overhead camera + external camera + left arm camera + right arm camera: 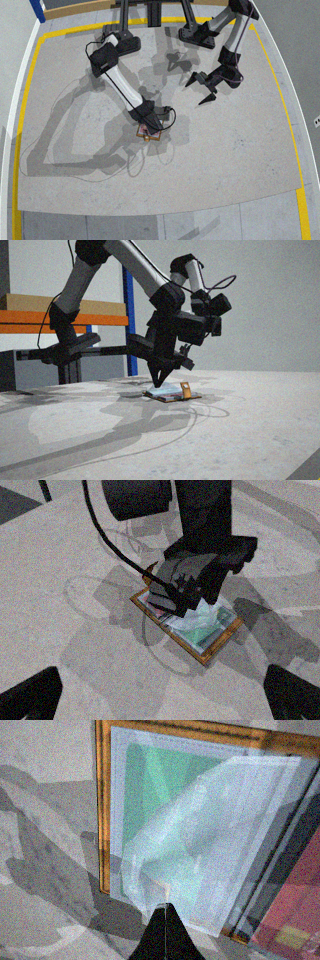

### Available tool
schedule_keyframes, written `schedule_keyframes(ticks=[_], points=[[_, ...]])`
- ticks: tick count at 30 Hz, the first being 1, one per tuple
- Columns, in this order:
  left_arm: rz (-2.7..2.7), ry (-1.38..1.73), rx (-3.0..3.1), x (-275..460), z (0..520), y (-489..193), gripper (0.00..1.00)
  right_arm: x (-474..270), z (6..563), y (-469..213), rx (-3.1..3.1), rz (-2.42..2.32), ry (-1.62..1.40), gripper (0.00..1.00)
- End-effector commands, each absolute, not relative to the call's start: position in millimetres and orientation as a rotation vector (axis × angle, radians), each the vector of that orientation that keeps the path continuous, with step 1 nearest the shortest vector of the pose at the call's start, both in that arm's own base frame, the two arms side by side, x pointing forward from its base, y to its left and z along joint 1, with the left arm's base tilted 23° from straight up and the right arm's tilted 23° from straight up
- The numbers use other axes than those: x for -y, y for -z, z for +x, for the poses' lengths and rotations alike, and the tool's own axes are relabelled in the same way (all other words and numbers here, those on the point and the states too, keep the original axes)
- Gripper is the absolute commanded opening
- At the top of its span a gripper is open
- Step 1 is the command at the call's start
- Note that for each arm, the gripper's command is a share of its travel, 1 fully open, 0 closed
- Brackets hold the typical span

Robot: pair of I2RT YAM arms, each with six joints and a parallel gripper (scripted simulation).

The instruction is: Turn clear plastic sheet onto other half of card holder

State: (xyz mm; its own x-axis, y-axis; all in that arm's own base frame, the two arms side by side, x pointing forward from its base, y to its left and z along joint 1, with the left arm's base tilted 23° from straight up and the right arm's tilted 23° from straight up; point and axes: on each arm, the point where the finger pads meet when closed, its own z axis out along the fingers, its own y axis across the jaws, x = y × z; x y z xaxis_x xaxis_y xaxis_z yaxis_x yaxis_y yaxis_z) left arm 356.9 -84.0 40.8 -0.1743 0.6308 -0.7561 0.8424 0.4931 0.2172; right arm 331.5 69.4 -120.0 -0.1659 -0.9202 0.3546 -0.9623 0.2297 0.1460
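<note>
The open card holder [140,135] [168,401] [220,649] [103,820] lies flat, its strap [146,138] [186,389] standing up at the red-card half. My right gripper [157,386] [164,912] is shut on a corner of the clear plastic sheet [200,825] [202,618], low over the outer part of the green-card half. The sheet reaches from the spine over the green card [145,765], bulging and creased, with its free edge curved. The red card [295,895] is uncovered where it shows. My left gripper [192,95] [161,675] is open and empty, away from the holder.
The right arm [126,90] reaches over the holder and hides part of it in the top view. The left arm [231,56] stands on the other side of the table. Arm shadows cross the pale table top [219,165].
</note>
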Motion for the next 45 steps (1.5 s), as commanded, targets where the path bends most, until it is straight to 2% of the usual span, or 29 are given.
schedule_keyframes(ticks=[1,7,8,16,19,21,23,38,45], points=[[1.242,0.264,-1.837,87,365,-58,1.0,-85,346,104,2.196,1.795,-0.185,0.01],[1.242,0.264,-1.837,87,365,-58,1.0,-85,345,104,2.194,1.794,-0.182,0.01],[1.242,0.264,-1.837,87,365,-58,1.0,-84,343,106,2.189,1.789,-0.177,0.12],[1.307,0.305,-1.846,84,342,-49,1.0,-95,347,77,2.208,1.798,-0.181,0.12],[1.346,0.324,-1.832,85,332,-49,1.0,-99,355,64,2.216,1.81,-0.183,0.46],[1.346,0.324,-1.832,85,332,-49,1.0,-99,355,64,2.216,1.81,-0.183,0.46],[1.362,0.329,-1.805,87,329,-54,1.0,-103,356,51,2.218,1.805,-0.182,0.65],[1.491,0.369,-1.615,110,309,-84,1.0,-106,361,30,2.312,2.048,-0.181,0.65],[1.568,0.37,-1.532,119,295,-96,1.0,-97,333,15,2.349,2.233,-0.162,0.65]])
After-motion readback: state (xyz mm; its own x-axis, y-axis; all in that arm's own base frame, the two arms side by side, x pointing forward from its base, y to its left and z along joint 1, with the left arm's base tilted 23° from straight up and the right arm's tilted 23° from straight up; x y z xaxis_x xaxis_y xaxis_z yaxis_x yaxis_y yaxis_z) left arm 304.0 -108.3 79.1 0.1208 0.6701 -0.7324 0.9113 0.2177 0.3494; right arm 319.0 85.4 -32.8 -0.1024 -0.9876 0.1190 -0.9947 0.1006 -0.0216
